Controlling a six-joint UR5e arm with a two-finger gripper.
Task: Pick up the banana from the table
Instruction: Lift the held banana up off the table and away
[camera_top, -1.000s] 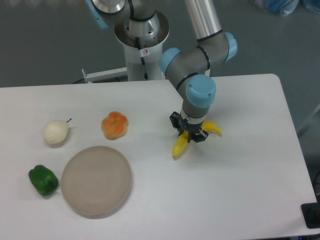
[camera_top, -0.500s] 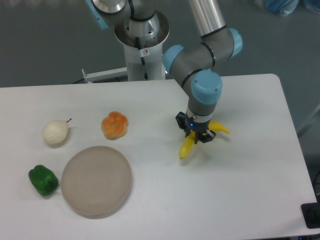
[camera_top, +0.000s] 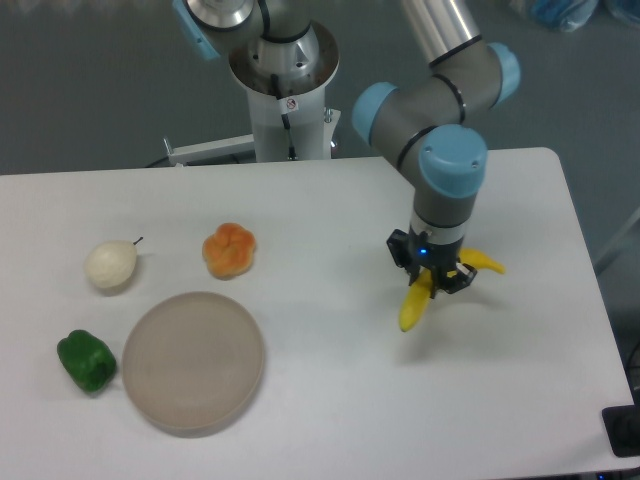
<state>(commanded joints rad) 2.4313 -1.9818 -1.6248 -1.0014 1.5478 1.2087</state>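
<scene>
Under the arm's blue-capped wrist, the end effector is mostly hidden from the fixed camera: only its dark body and the lower parts of its fingers show. They sit on either side of the banana, pinching it at its middle. That middle stretch of the fruit is covered by the fingers, so only its two ends can be seen. Whether the banana touches the surface or hangs just above it is hard to tell; a faint shadow lies below its lower tip.

The banana's long axis runs diagonally. One end points down and to the left, toward the round beige plate; the other, thinner end points up and to the right, away from the plate, toward the surface's right edge. The fruit lies well to the right of the plate.

Compared with a second ago, the arm, the end effector and the banana have all shifted to the right together, farther from the plate, and the banana keeps much the same diagonal slant.

Near the plate, unchanged, are the orange lumpy fruit just above it, the cream-white pear to its upper left and the green pepper just to its left.
</scene>
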